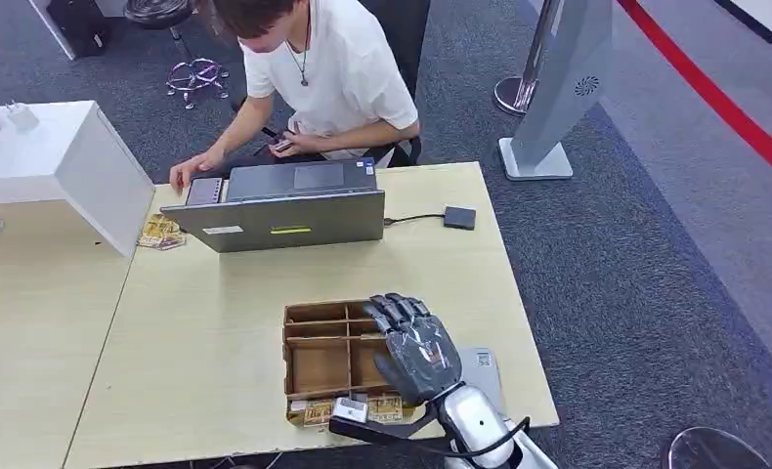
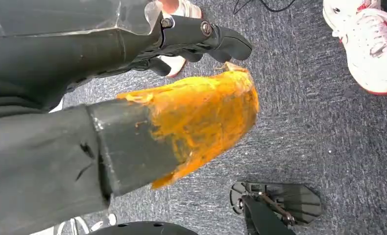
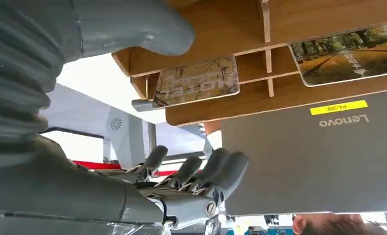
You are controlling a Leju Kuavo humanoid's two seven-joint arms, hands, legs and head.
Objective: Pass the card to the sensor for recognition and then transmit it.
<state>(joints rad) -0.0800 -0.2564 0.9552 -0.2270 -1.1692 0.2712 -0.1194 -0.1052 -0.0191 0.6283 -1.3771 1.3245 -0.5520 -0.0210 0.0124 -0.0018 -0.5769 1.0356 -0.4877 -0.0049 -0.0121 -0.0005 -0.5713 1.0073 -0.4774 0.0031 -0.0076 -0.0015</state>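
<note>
A wooden divided tray point(image 1: 316, 363) stands near the table's front edge, with picture cards point(image 1: 309, 411) in its front row. The right wrist view shows one patterned card point(image 3: 196, 81) and one autumn-scene card point(image 3: 349, 54) standing in the tray's compartments point(image 3: 260, 95). My right hand point(image 1: 416, 347) hovers over the tray's right side, fingers point(image 3: 197, 171) spread and nothing in it. A small black sensor point(image 1: 459, 217) lies at the back right of the table, cabled to the laptop point(image 1: 284, 210). My left hand point(image 2: 201, 41) hangs over the carpet, holding nothing.
A person sits behind the laptop point(image 3: 319, 156), hands at its far side. More cards point(image 1: 161, 233) lie left of the laptop. A grey pad point(image 1: 483, 371) sits right of the tray. A white cabinet point(image 1: 60, 161) stands at the left, and a person's shoe point(image 2: 373, 44) is on the floor.
</note>
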